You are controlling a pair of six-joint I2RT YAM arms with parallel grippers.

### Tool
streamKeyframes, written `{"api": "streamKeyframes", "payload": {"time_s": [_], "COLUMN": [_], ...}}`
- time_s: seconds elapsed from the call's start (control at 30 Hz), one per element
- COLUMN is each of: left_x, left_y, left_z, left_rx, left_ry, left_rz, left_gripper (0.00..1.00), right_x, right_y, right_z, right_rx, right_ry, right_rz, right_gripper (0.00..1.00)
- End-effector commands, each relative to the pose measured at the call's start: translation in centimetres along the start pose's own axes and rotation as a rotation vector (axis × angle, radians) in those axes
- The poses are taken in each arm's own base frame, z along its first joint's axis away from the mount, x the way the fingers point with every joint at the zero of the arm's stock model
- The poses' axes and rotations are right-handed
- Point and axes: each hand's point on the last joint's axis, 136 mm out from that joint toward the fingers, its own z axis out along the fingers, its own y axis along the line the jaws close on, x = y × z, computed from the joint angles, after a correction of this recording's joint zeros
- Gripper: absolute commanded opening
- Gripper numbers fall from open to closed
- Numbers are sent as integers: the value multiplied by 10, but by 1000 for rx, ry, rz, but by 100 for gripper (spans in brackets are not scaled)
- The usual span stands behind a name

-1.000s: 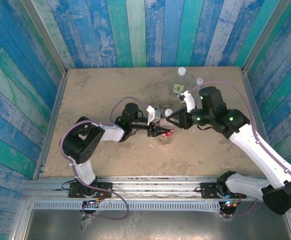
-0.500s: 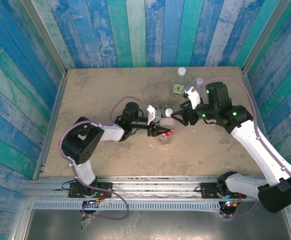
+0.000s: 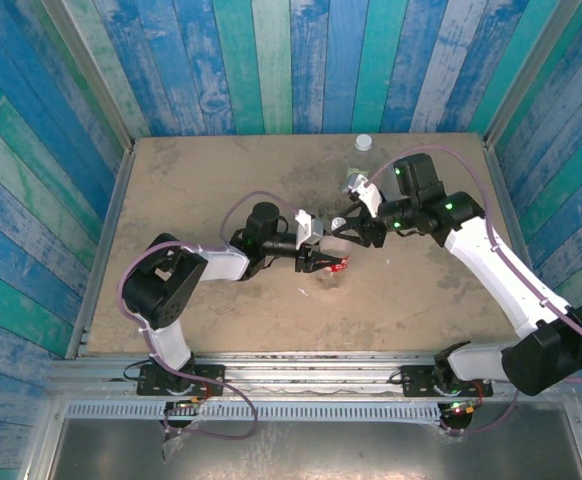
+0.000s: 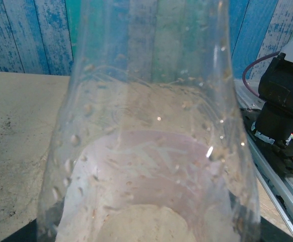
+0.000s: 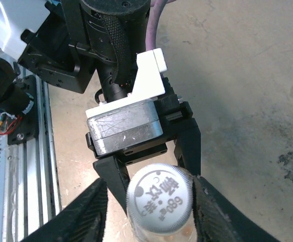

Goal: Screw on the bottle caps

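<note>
Right gripper (image 3: 348,228) — wrist turned, closing round cap (image 5: 160,197) again.

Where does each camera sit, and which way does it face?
Top external: above and behind, looking down at the table, left gripper and right gripper.
Left wrist: on the left arm, facing through the clear bottle; black arm hardware at right.
Right wrist: on the right arm, looking down on the cap between its fingers.
Shared: top and right wrist both show the left gripper holding the bottle.
</note>
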Motion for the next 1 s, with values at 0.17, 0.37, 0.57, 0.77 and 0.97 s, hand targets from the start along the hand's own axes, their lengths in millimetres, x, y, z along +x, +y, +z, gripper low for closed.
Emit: {"api": "streamKeyframes", "payload": {"time_s": [0.17,0.37,0.57,0.77,0.97], "left_x": [56,49,37,33,28], "left_y": [-8,-1,21,27,17], "left_z": [-5,-8,-16,-21,-19], "left_rx": [-16,-81,-238,-320,-269], "left_ry": [143,113,67,50,37], "left_rz": [-213,-197,-205,-185,-176], "left_gripper": [57,56,56,58,59], "right_x": [-1,-1,34,36,19], "right_y": [13,-19,-46,-33,-20], "right_z": [-3,-7,-12,-18,-15], "right_rx": [-62,181,509,750,673], "right_ry": [-7,-49,-42,-133,-116], "right_rz": [36,207,488,503,355], "right_gripper": [31,22,20,17,32]}}
